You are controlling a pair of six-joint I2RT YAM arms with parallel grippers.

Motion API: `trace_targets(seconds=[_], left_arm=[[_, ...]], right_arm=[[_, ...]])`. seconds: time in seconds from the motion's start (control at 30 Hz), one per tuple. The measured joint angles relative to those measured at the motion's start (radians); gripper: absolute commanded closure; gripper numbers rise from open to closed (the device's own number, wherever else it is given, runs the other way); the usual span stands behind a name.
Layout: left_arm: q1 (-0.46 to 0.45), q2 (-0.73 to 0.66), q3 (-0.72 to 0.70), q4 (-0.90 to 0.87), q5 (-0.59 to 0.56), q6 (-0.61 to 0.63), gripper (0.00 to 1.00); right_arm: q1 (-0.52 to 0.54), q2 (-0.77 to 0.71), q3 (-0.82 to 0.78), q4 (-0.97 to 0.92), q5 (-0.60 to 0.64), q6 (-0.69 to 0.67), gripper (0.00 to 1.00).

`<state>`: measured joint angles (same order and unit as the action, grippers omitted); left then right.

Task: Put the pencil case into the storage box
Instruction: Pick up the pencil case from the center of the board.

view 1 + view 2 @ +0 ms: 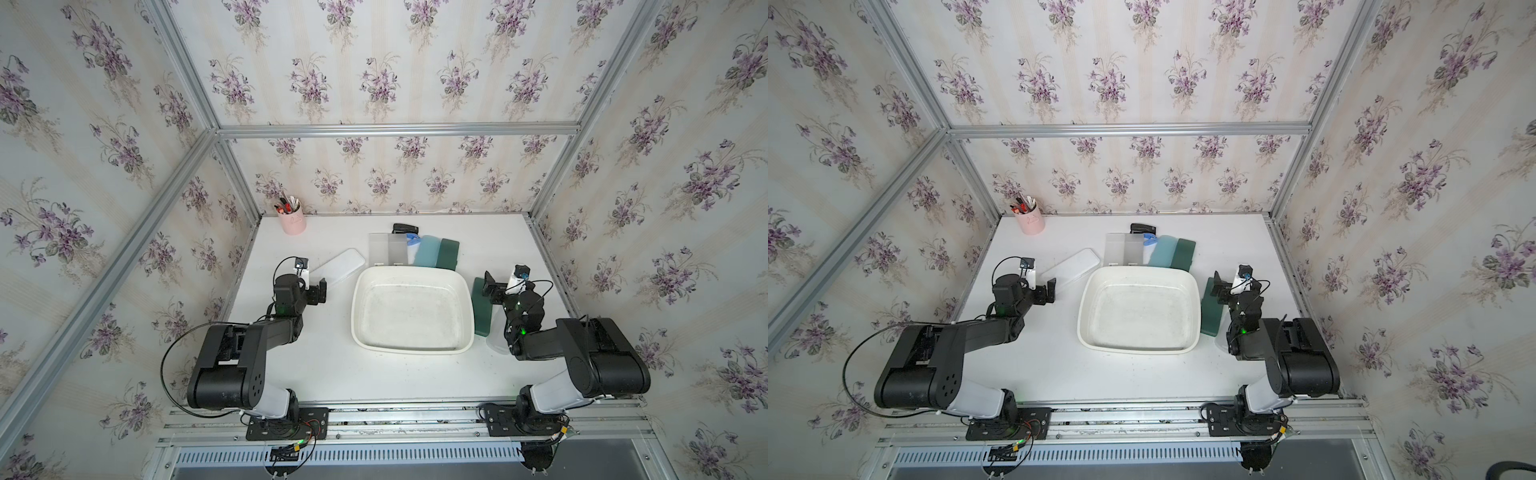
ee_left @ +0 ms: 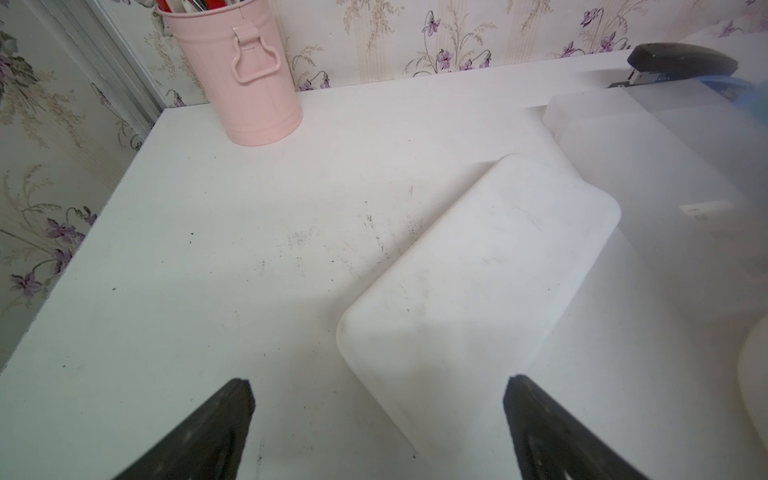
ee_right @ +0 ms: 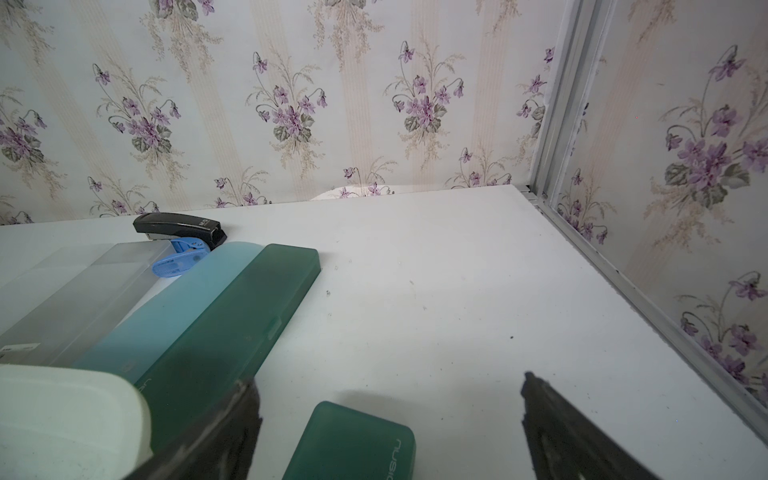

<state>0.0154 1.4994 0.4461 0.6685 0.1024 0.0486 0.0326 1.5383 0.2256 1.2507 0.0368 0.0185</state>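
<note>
Left fingers [image 2: 208, 436], right fingers [image 3: 565, 449] wide, empty

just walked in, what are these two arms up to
Two robot arms are set to put pencil cases into the white storage box, which is empty. The left gripper is poised at a white pencil case, the right gripper over a dark green pencil case beside the box. Both have their fingers open and hold nothing. More cases lie behind the box.
</note>
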Motion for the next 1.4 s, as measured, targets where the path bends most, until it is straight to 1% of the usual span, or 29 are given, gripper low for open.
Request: trace_targets(seconds=[0.23,0.3,0.37,0.4,0.47,0.57,0.67,0.73,0.77,0.87,0.97,1.07,1.13,1.2,1.3,1.37,1.4], left_arm=[[0.000,0.000,0.000,0.000,0.000,0.000,0.01],[-0.001,0.000,0.000,0.000,-0.001,0.000,0.01],[-0.003,-0.007,0.015,-0.031,-0.015,-0.001,0.01],[-0.003,-0.017,0.047,-0.085,-0.029,-0.005,0.01],[-0.005,-0.026,0.166,-0.220,-0.062,-0.017,0.01],[-0.028,-0.006,0.444,-0.489,-0.138,-0.059,0.01],[-0.112,0.025,0.700,-0.769,-0.171,-0.089,0.01],[-0.164,0.035,0.805,-0.945,-0.167,-0.117,0.01],[-0.183,0.043,0.852,-1.040,-0.139,-0.138,0.01],[-0.206,0.064,0.928,-1.252,-0.067,-0.204,0.01],[-0.227,0.078,0.944,-1.418,0.018,-0.257,0.01],[-0.225,0.129,0.994,-1.527,0.034,-0.258,0.01],[-0.217,0.208,1.081,-1.591,0.031,-0.207,0.01],[-0.208,0.304,1.193,-1.630,0.026,-0.113,0.01],[-0.182,0.416,1.312,-1.677,0.035,0.073,0.01],[-0.151,0.475,1.360,-1.691,0.047,0.206,0.01],[-0.138,0.494,1.370,-1.690,0.060,0.249,0.01]], right_arm=[[0.000,-0.012,0.018,-0.031,-0.012,-0.010,0.00],[0.000,-0.034,0.062,-0.105,-0.013,-0.010,0.00],[0.000,-0.060,0.170,-0.253,0.010,0.010,0.00],[0.000,-0.071,0.244,-0.341,0.026,0.018,0.00],[0.000,-0.086,0.374,-0.512,0.040,0.052,0.00],[0.000,-0.100,0.546,-0.770,0.050,0.106,0.00],[0.000,-0.101,0.673,-1.020,0.030,0.174,0.00],[0.001,-0.101,0.707,-1.148,-0.005,0.216,0.00],[0.002,-0.101,0.717,-1.210,-0.026,0.235,0.00],[0.009,-0.090,0.742,-1.388,-0.084,0.278,0.01],[0.014,-0.068,0.755,-1.515,-0.121,0.305,0.01],[0.014,-0.066,0.739,-1.592,-0.131,0.335,0.01],[0.013,-0.068,0.729,-1.617,-0.136,0.352,0.01],[0.013,-0.068,0.726,-1.632,-0.143,0.367,0.01],[0.013,-0.078,0.722,-1.645,-0.157,0.375,0.01],[0.013,-0.085,0.722,-1.651,-0.162,0.378,0.00],[0.013,-0.088,0.722,-1.653,-0.165,0.379,0.00]])
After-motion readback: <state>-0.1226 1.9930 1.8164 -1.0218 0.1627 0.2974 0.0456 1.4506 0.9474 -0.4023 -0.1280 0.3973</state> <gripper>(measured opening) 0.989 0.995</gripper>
